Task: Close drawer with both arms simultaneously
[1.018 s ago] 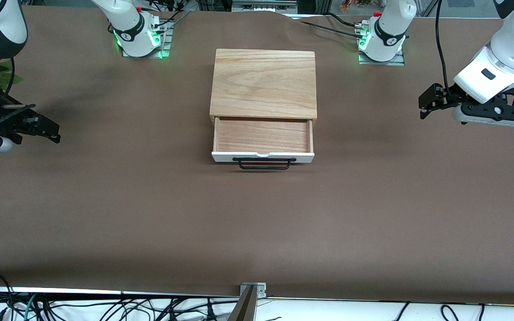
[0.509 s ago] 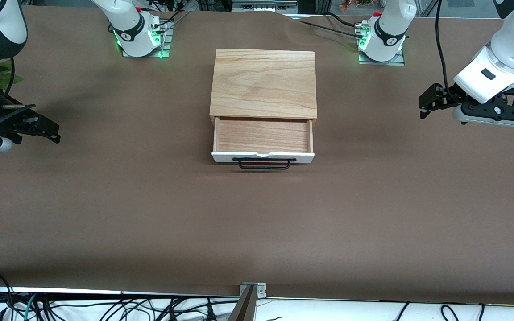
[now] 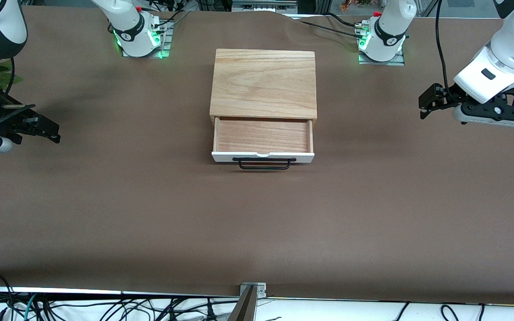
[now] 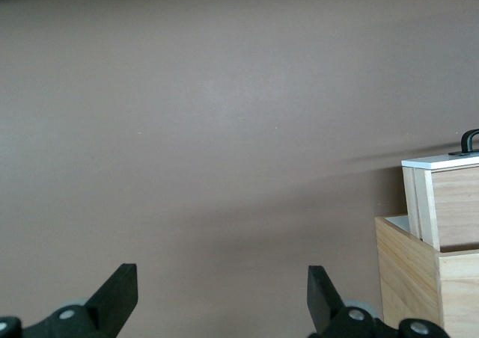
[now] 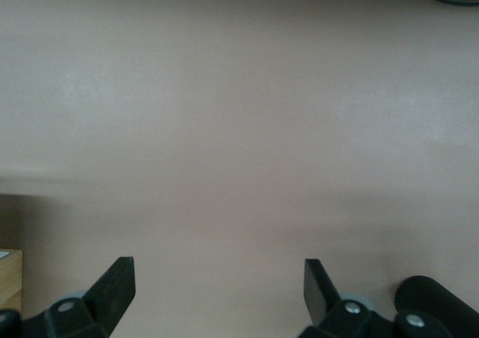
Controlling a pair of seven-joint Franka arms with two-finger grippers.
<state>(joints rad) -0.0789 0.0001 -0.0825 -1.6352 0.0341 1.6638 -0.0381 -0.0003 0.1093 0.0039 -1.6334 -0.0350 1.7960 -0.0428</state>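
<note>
The box (image 3: 263, 82) sits on the table (image 3: 257, 223) between the two arms' bases. The drawer (image 3: 263, 139) sticks out of the box, toward the front camera. Its handle (image 3: 264, 163) is nearest the camera.

Oak box (image 3: 263, 82): grained light wood, satin. Drawer (image 3: 263, 136): same wood inside, smooth white front panel (image 3: 263, 156), thin black wire handle (image 3: 264, 163). Desk (image 3: 257, 223): matt brown covering. Arm shells glossy white plastic.
</note>
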